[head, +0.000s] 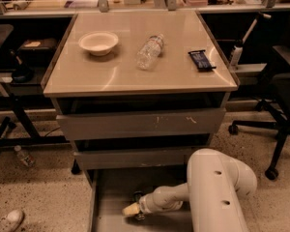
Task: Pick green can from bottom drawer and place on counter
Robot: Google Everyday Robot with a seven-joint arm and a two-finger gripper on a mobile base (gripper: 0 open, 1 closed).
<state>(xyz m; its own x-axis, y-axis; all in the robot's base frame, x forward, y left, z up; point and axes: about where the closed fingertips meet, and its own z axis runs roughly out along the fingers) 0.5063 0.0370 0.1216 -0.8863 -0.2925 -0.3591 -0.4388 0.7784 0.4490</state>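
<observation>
The bottom drawer (108,187) is pulled out at the foot of the grey cabinet, showing its flat grey floor. My white arm (217,187) reaches down into it from the right. My gripper (131,209) is low over the drawer floor, near the middle, with its pale tip pointing left. A small dark round shape (137,196) sits right behind the gripper; I cannot tell if it is the green can. No green label shows. The counter (179,76) is the glossy beige top above the drawers.
On the counter lie a white bowl (98,42), a clear plastic bottle (150,51) on its side and a dark snack bar (201,60). Two shallower drawers (140,123) are shut above. An office chair (280,95) stands at the right. A small bottle (24,156) lies on the floor at the left.
</observation>
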